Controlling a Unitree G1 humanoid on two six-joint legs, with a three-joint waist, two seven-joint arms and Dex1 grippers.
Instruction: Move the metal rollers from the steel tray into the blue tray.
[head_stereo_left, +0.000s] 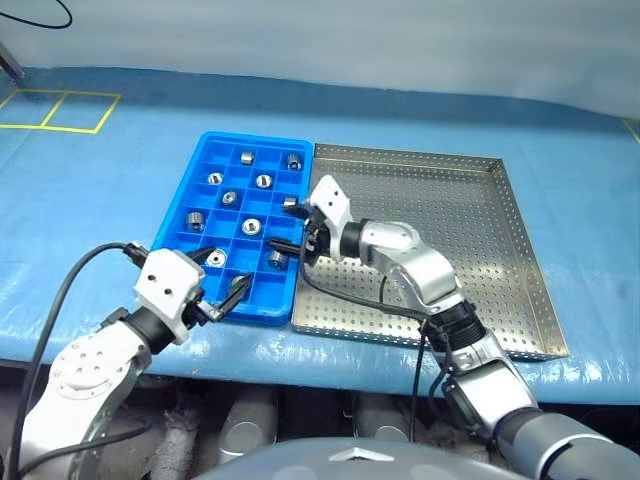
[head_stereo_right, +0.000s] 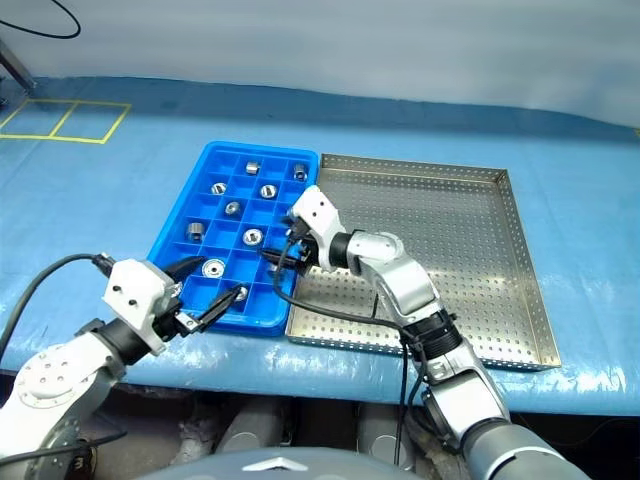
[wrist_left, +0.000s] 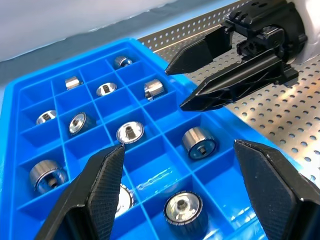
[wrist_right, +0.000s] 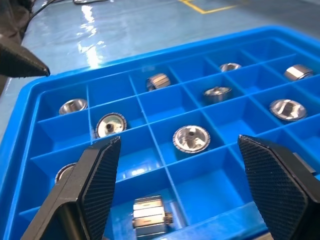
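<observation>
Left eye view: the blue tray (head_stereo_left: 196, 193) is seen at centre frame on the blue tabletop (head_stereo_left: 100, 190), its right edge set against the steel tray (head_stereo_left: 500, 250). The metal rollers (head_stereo_left: 264, 181) are distributed singly among the blue tray's compartments. The right tool (head_stereo_left: 297, 228) is positioned over the blue tray's right edge, fingers spread wide and empty. The left tool (head_stereo_left: 222, 276) is held at the tray's lower edge, likewise wide and empty.
</observation>
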